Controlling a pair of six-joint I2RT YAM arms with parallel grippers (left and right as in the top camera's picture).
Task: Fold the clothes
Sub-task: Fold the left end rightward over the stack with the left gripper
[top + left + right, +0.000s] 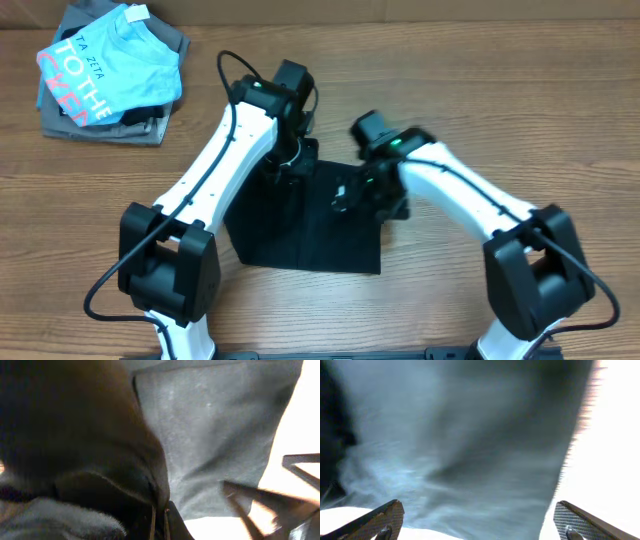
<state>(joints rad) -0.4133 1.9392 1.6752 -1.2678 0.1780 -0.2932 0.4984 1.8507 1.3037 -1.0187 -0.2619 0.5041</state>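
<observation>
The black shirt (310,235) lies folded in the middle of the table (470,90), between the two arms. The left gripper (284,165) is up above the shirt, pinched tight on a raised fold of cloth. The right gripper (480,520) hangs over the shirt's right edge, spread wide and holding nothing. Other clothes (105,75) are piled at the far left.

- Left arm (215,150), right arm (460,195): white moulded link shells.
- Joint housings (170,265): black, blocky.
- Cable (97,288): black, routed externally in loose loops.
- Indicator light (395,143): green, on the right arm's black wrist section.
- Right gripper (480,522): fingers (382,519) with dark woven-pattern faces.
</observation>
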